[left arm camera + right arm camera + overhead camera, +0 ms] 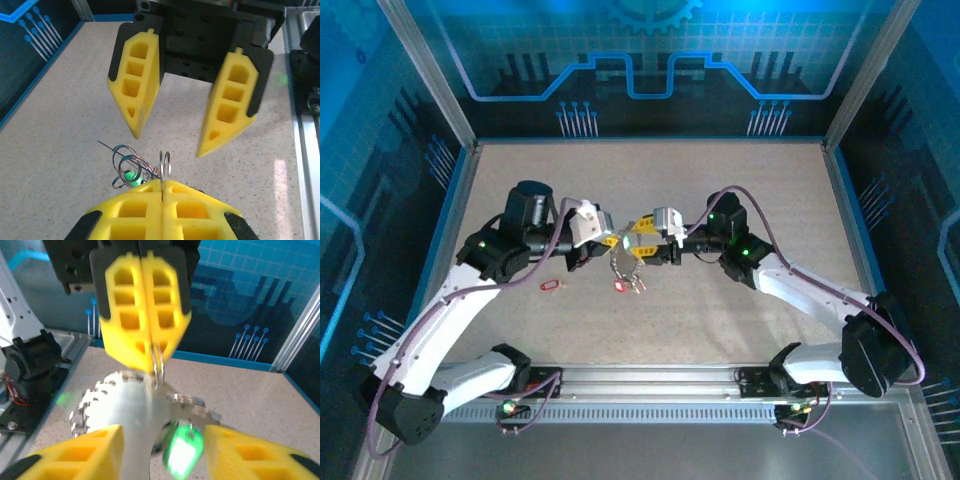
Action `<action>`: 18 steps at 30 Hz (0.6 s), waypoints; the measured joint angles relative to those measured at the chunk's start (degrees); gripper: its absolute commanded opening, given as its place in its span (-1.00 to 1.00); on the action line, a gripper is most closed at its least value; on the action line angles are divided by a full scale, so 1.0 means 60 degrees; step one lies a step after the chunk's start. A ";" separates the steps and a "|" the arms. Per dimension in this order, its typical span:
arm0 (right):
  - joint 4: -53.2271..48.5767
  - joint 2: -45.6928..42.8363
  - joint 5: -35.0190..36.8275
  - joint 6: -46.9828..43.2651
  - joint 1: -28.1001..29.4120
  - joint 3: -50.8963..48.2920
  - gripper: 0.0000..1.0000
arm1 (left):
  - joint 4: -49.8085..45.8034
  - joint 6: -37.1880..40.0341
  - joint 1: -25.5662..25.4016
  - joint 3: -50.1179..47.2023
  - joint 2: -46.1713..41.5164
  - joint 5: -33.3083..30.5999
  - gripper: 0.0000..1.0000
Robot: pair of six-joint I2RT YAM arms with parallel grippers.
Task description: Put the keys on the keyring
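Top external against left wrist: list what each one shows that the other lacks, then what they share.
Top external: a red-tagged key lying apart on the table. Left wrist: the silver ring pinched edge-on in the shut left gripper, and the right gripper with a clear gap between its open fingers. Shared: both grippers facing tip to tip over the tabletop.

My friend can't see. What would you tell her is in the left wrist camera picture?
The left gripper, shut tight, pinches a thin silver ring standing upright above a speckled table. Facing it, the right gripper hangs open beyond the ring; tangled silver loops sit beside the ring.
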 measured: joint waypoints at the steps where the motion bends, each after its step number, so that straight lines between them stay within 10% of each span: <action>1: 0.0131 0.0000 0.0040 0.0066 0.0004 -0.0033 0.07 | 0.0007 -0.0004 0.0131 -0.0022 -0.0098 -0.0025 -1.00; 18: -0.0237 0.2317 0.0678 -0.1810 0.2415 0.0055 -0.05 | -0.0076 -0.1417 0.3687 0.0372 0.0401 -0.1399 -1.00</action>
